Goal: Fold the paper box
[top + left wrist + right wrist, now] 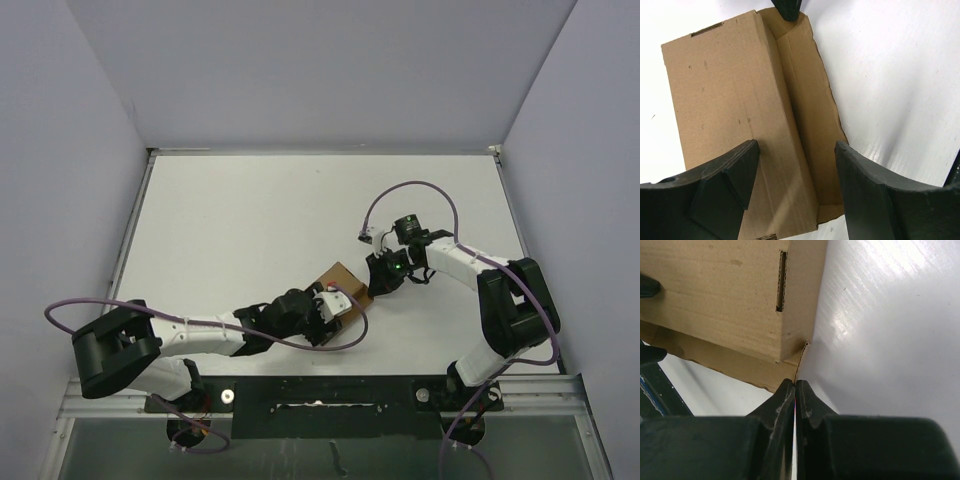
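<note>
The paper box (345, 282) is a brown carton lying on the white table between both arms. In the left wrist view the paper box (735, 100) has its lid down, and a long side flap (812, 110) stands out along its right side. My left gripper (797, 150) is open and straddles the box's near end: one finger (735, 172) is over the lid, the other (867, 190) outside the flap. My right gripper (795, 383) is shut, with the flap's thin edge (802, 360) running in between its tips at the far corner of the box (715, 300). From above, the left gripper (338, 303) and right gripper (378, 278) flank the box.
Grey walls close in the table (250, 220) at the back and on both sides. A black rail (320, 400) runs along the near edge between the arm bases. Purple cables (410, 190) loop over both arms.
</note>
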